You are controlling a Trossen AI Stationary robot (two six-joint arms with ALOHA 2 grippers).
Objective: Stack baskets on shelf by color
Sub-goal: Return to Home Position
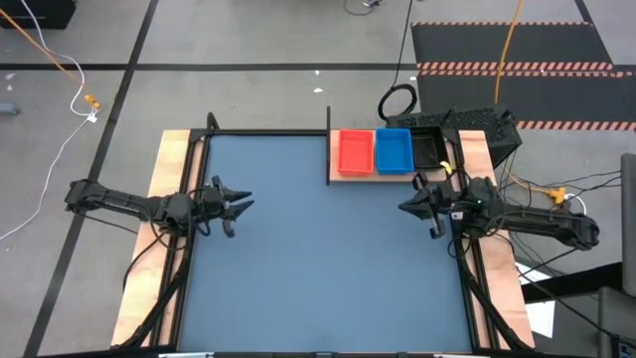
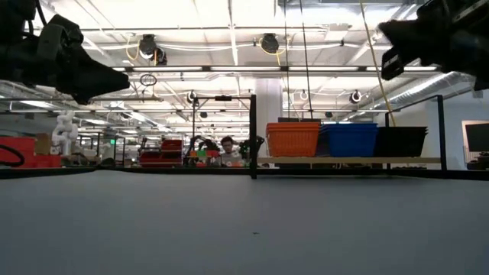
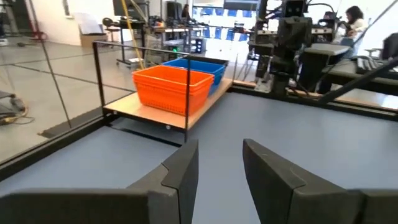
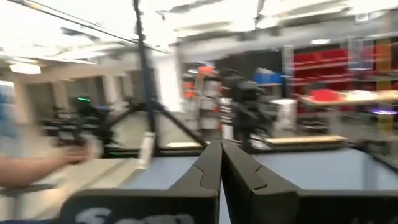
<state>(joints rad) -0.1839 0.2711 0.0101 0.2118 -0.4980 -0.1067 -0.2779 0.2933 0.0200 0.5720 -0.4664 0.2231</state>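
The baskets sit side by side in three groups on the shelf (image 1: 348,177) at the table's far right: red-orange (image 1: 356,151), bright blue (image 1: 394,149), black mesh (image 1: 429,149). The low view shows them as stacks: orange (image 2: 293,140), blue (image 2: 350,140), black (image 2: 400,141). My left gripper (image 1: 238,204) hovers open over the table's left side, far from the shelf. In its wrist view the left gripper (image 3: 221,146) faces the orange stack (image 3: 171,89). My right gripper (image 1: 407,205) hovers shut above the table, just near of the shelf, its fingers (image 4: 221,149) closed together.
A thin black post (image 2: 253,134) stands at the shelf's left end. Narrow wood strips (image 1: 169,169) edge the blue tabletop (image 1: 328,268), whose middle and near parts are bare. Cables and a black box (image 1: 477,124) lie beyond the far right corner. A person's arm (image 4: 31,165) shows blurred beyond the table.
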